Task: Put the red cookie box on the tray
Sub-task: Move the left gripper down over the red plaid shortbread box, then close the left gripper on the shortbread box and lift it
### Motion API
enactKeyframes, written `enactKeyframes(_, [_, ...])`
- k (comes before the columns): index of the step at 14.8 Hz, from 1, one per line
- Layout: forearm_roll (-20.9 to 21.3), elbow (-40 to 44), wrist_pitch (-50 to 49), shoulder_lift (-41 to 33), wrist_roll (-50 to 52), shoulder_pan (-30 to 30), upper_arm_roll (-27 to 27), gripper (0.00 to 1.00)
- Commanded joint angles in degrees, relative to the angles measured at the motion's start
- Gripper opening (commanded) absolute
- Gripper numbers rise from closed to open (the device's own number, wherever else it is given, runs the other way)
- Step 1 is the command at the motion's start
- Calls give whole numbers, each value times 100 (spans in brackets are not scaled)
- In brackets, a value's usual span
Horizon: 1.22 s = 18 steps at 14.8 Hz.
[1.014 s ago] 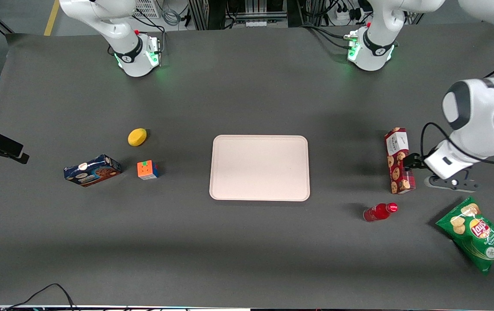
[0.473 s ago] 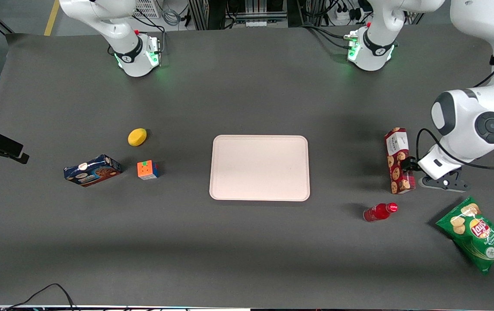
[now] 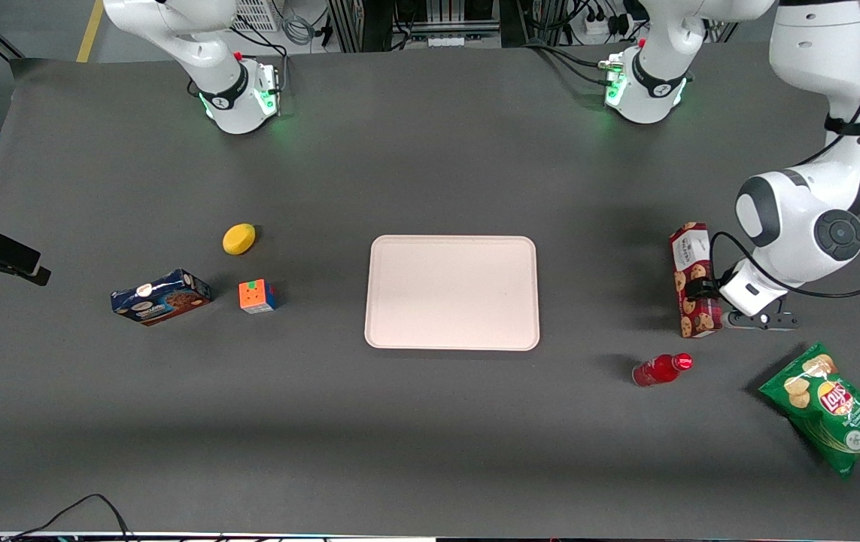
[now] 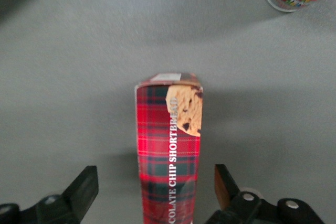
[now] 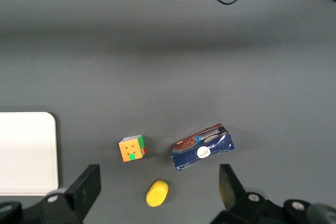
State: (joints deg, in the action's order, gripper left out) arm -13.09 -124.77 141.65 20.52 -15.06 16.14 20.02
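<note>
Front view: the red cookie box (image 3: 694,278) lies flat on the dark worktop (image 3: 430,421) toward the working arm's end, well apart from the tray (image 3: 451,293).
Hand: the hand (image 3: 703,294) is low over the box, around the half nearer the front camera.
Hand state: in the left wrist view the two fingers (image 4: 84,190) stand spread wide, one on each long side of the box (image 4: 169,150), with a gap of worktop between each finger and the carton; nothing is held.
Tray: bare and pale, with nothing on it.
Done: the approach looks about finished, the hand lined up across the narrow width of the box.
Left: closing on the carton, lifting it, carrying it over to the tray, setting it down and letting go. By my reading, nearly all of the task.
Nearby: a small red bottle (image 3: 660,369) lies near the box's nearer end, and a green chip bag (image 3: 830,406) lies further toward the working arm's end.
</note>
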Motion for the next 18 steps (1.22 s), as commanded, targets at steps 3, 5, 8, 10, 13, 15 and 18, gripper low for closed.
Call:
enactKeyframes(3, [-361,-109,65,75,-375,12,11,33])
enactKeyframes(5, [-361,-109,-23,66,-367,12,-7,6])
enactKeyframes(8, [-361,-48,-408,-30,-323,12,-33,0])
enactKeyframes(10, [-361,92,-689,-153,-192,12,-103,0])
enactKeyframes(13, [-343,452,-1392,-382,553,29,-444,0])
enactKeyframes(15, [-308,559,-1508,-566,1195,47,-910,0])
enactKeyframes(18, [-264,804,-1465,-620,2179,56,-1718,0])
